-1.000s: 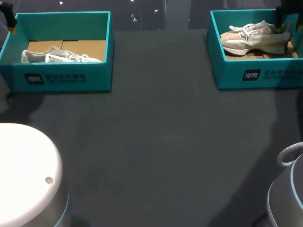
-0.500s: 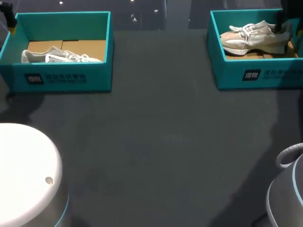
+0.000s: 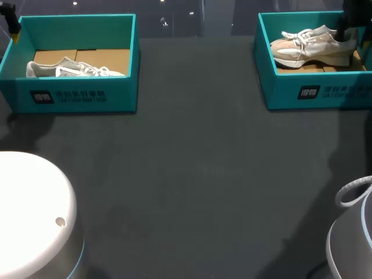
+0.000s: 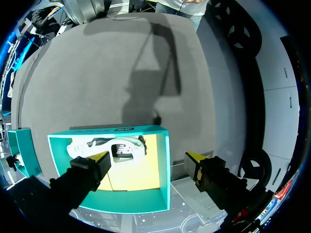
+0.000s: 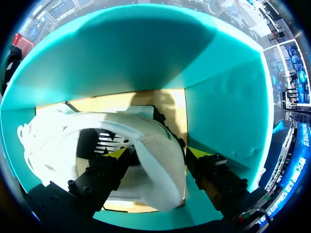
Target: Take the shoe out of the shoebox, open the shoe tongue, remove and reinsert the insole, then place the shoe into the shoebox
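A pale grey-and-beige shoe lies in the teal right shoebox at the far right. Its heel sits between the yellow-tipped fingers of my right gripper, which touch it from both sides, so the gripper is shut on the heel. From the head view the right gripper reaches down at the shoe's heel end. My left gripper hangs open, high above the left shoebox. A second white shoe lies in that box, which stands at the far left.
Both boxes have brown cardboard floors. The dark grey table stretches between and in front of them. My two arm bases stand at the near corners, the left base and the right base.
My right gripper has shifted slightly to the left at the shoe's heel, and has come down a little. The left arm and left box are unchanged.
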